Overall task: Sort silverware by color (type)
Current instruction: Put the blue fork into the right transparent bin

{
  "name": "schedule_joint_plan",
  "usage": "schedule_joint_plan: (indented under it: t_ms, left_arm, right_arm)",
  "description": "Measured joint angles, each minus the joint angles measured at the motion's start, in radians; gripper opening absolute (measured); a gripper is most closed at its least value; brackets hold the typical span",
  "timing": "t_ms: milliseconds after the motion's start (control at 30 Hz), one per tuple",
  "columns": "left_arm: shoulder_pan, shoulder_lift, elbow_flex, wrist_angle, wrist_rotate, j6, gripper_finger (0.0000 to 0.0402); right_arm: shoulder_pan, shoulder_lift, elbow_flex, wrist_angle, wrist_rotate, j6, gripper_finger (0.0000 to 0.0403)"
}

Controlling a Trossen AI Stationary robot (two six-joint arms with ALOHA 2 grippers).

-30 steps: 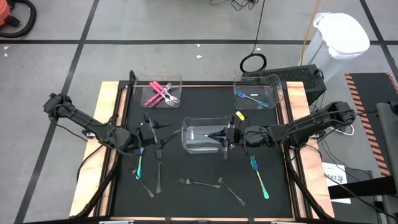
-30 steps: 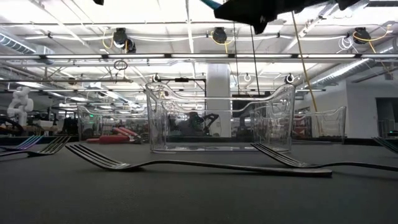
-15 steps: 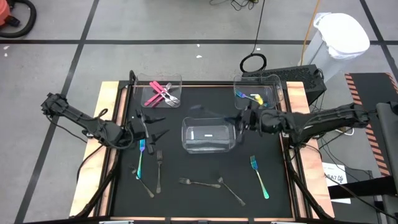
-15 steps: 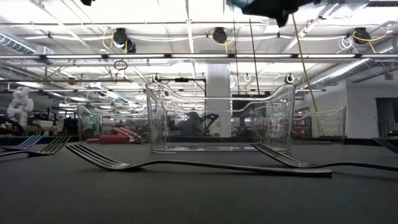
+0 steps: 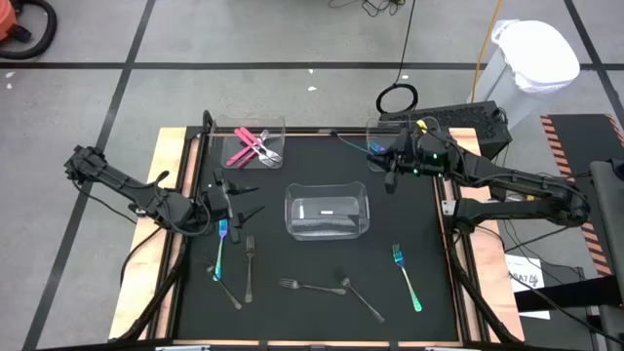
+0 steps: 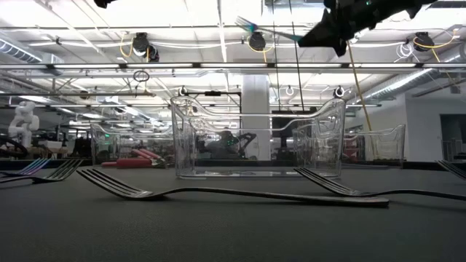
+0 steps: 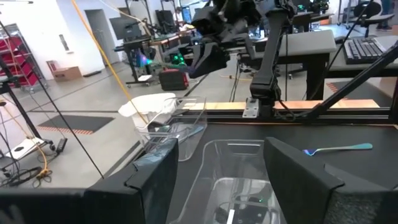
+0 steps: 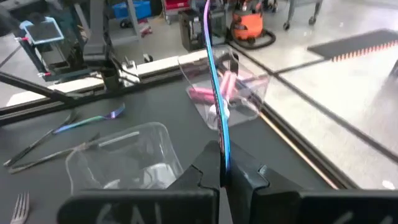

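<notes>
Since 1 s ago my right gripper (image 5: 390, 168), pinching an iridescent blue utensil (image 8: 214, 93), swung from the middle bin (image 5: 327, 212) to the blue bin (image 5: 429, 132); thin tip-hold could slip early, while left gripper (image 5: 234, 195) idles spread.

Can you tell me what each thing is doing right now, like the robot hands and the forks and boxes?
Right pincer: shut on a blue-teal utensil, above the far right bin.
Left pincer: open, holding nothing.
Middle bin: upright, empty.
Far left bin: pink utensils inside.
Grey forks: lying loose on the mat.
Teal fork: lying loose.
</notes>
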Motion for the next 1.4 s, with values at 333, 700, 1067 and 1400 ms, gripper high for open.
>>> schedule_joint_plan:
  t_ms: [333,700,1067,1400]
  left_arm:
    - [0.000,0.000,0.000,-0.016,0.000,0.000,0.0238]
    - [0.000,0.000,0.000,-0.057,0.001,-0.007,0.0238]
    - [0.000,0.000,0.000,-0.058,0.027,-0.008,0.0238]
    - [0.000,0.000,0.000,-0.059,0.031,-0.009,0.0238]
  right_arm:
    - [-0.277,0.016,0.000,-0.059,-0.252,-0.005,0.0001]
    - [-0.494,0.014,0.000,-0.321,-0.259,-0.094,0.0001]
    - [-0.613,0.047,0.000,-0.522,-0.159,-0.187,0.0001]
    - [-0.668,0.053,0.000,-0.628,-0.148,-0.221,0.0001]
